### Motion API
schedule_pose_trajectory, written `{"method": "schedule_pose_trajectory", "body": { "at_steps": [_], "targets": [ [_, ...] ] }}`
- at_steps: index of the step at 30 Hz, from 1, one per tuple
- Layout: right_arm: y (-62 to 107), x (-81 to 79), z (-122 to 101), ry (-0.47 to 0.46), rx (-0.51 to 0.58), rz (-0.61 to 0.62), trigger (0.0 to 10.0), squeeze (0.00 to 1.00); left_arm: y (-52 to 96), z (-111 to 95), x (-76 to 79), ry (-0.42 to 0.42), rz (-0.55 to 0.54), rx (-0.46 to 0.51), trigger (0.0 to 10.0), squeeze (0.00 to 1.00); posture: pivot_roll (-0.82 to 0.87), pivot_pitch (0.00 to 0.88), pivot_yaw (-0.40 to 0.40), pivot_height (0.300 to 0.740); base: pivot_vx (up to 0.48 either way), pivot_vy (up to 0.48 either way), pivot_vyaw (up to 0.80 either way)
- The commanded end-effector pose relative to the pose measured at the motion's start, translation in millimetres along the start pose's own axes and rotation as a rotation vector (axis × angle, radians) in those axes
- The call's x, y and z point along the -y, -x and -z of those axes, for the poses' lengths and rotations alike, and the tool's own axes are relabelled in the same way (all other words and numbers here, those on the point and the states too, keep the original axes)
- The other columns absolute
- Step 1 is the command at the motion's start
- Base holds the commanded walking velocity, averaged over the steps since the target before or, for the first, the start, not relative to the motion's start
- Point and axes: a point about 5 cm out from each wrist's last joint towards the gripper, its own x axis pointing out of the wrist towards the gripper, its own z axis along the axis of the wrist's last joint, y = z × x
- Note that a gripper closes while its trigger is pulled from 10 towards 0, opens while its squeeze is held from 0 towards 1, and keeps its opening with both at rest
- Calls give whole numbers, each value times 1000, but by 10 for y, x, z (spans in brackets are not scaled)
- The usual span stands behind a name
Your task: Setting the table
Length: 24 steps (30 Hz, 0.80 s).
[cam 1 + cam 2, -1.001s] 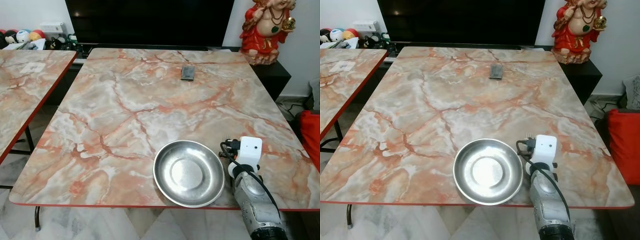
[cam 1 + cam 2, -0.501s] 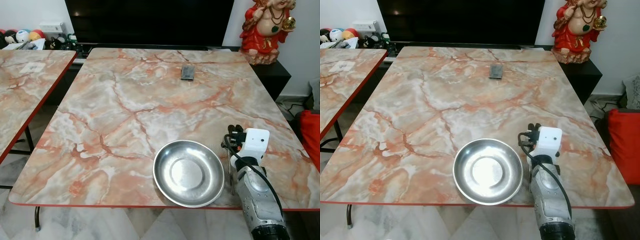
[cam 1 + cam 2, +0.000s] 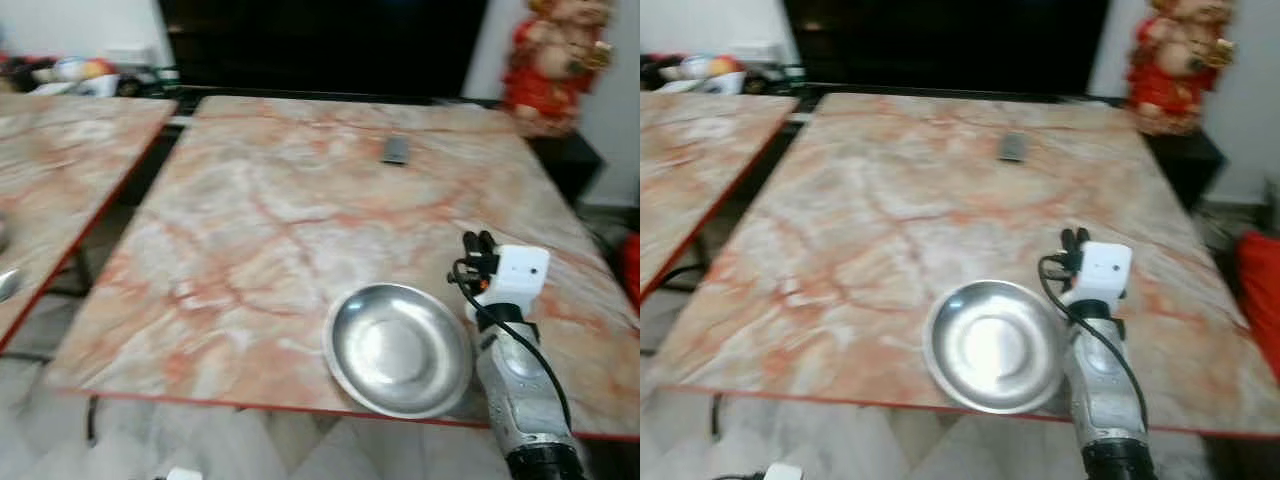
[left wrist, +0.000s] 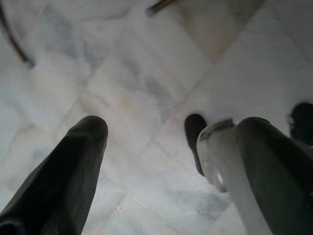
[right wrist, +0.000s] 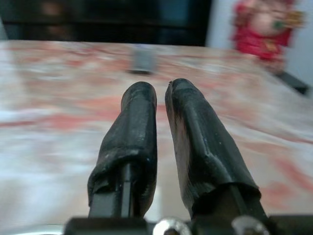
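A second marble-patterned table (image 3: 60, 160) stands at left. The left gripper (image 4: 161, 147) hangs over pale floor tiles (image 4: 122, 73), fingers apart. A round steel plate (image 3: 398, 349) sits near the front edge of the orange marble-patterned table (image 3: 300, 200). Just right, the right gripper (image 5: 159, 98) hovers, fingers nearly together, gripping nothing.

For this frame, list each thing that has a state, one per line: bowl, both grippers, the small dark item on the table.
Steel bowl: upright, empty, near the table's front edge.
Right gripper: fingers shut, holding nothing, above the table beside the bowl.
Left gripper: open, empty, pointing at the floor.
Small dark item: lying flat at the far end; too blurred to identify.
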Motion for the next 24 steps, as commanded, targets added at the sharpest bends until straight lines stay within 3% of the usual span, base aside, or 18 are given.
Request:
{"method": "schedule_pose_trajectory", "body": {
  "at_steps": [1,6,24],
  "targets": [
    [-5,-97,-48,-18,27,-32,10000,0,53,164,-48,-3,-6,-63,10000,0,19,65,-3,740,0,465,0],
    [-19,-64,-50,-30,28,-4,10000,0,45,161,-19,-4,-4,-71,10000,0,22,46,-2,740,0,465,0],
    [-39,-189,-56,-47,38,-29,10000,0,103,300,-61,-5,-8,-109,10000,0,26,26,-6,740,0,464,0]
  ]
}}
